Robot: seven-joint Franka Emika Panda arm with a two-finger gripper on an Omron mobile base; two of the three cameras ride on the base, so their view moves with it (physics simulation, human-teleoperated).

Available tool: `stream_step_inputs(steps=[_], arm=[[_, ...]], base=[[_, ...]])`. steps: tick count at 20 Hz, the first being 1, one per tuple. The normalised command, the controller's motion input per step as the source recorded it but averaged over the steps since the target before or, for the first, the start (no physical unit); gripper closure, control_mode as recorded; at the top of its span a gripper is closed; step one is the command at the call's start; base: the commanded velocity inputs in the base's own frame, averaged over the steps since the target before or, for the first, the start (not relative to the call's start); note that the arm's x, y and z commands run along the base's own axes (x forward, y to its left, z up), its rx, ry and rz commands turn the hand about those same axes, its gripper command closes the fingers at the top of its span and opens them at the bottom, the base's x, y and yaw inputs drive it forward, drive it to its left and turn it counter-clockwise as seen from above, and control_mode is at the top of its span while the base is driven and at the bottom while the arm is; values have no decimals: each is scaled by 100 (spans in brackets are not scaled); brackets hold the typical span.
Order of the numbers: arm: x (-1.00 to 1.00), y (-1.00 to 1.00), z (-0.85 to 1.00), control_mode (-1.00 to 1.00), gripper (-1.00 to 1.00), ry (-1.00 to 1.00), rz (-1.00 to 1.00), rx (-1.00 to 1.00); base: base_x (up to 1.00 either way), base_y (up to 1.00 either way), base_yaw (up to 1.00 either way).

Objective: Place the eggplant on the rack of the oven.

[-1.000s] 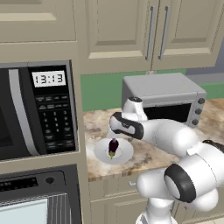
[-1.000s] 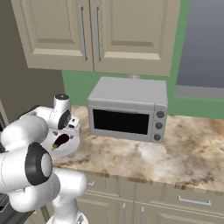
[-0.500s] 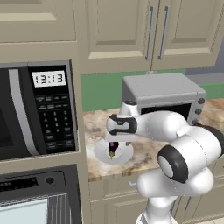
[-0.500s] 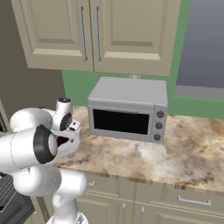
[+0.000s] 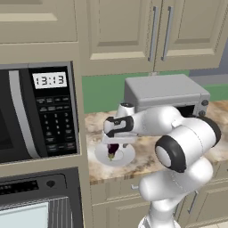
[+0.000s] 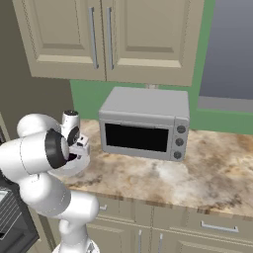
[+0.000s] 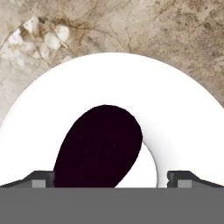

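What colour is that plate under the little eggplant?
Plain white. The plate shows best in the hand view, with the eggplant on it.

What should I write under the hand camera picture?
Fingers spread wide above the dark eggplant on its white plate.

So the counter (image 6: 163,180) in front of me is that mottled tan-and-brown stone look, running along the green back wall. Sitting right on it is a white plate (image 5: 124,156) near the left end, just beside the microwave column, and the grey toaster oven (image 6: 144,123) with knobs further right, back against the wall. Plate and toaster oven are close together but apart.
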Motion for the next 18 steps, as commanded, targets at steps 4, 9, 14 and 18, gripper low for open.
stream_step_inputs(steps=[4,9,14,18], arm=[[3,26,-21,-100,-100,-1,-1,0],[0,1,-21,-100,-100,0,-2,0],[0,0,-30,-100,100,0,-2,0],[0,0,-21,-100,100,-1,-2,0]], base=[[0,0,0],[0,0,0],[0,0,0],[0,0,0]])
